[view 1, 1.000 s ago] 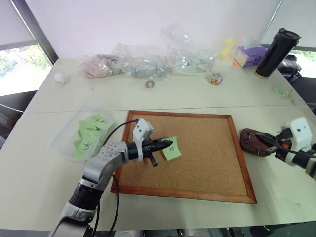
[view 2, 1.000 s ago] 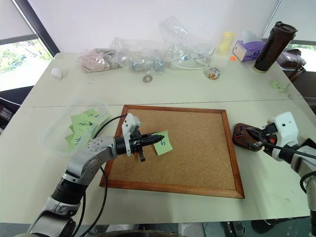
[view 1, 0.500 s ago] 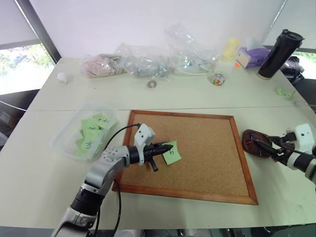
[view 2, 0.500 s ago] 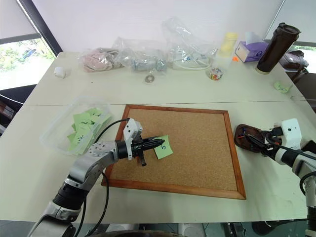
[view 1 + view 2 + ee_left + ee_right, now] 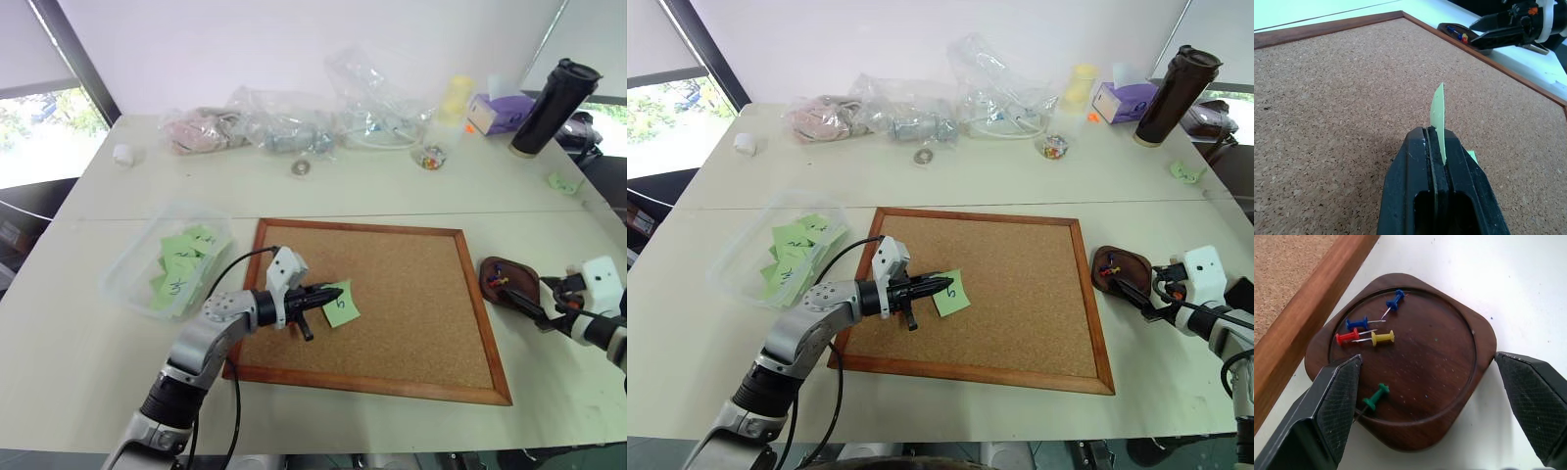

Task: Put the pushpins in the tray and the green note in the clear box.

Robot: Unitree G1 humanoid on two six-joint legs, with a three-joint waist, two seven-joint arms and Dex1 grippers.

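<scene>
Cork board [image 5: 392,304] fills the counter's [image 5: 88,362] near middle, where the left pincer [image 5: 331,291] pinches the green note [image 5: 340,305] above it, inside the wooden frame. Just off the board's right edge, the right pincer [image 5: 1430,406] is spread wide around the tray [image 5: 1449,396], which holds five pushpins [image 5: 1371,330]. Toward the counter's left edge sits the clear box [image 5: 132,269], with bare surface around it.

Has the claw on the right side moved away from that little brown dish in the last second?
No. The right claw was reaching over the dish; now it has come down lower, open, its fingers spread around the dish.
</scene>
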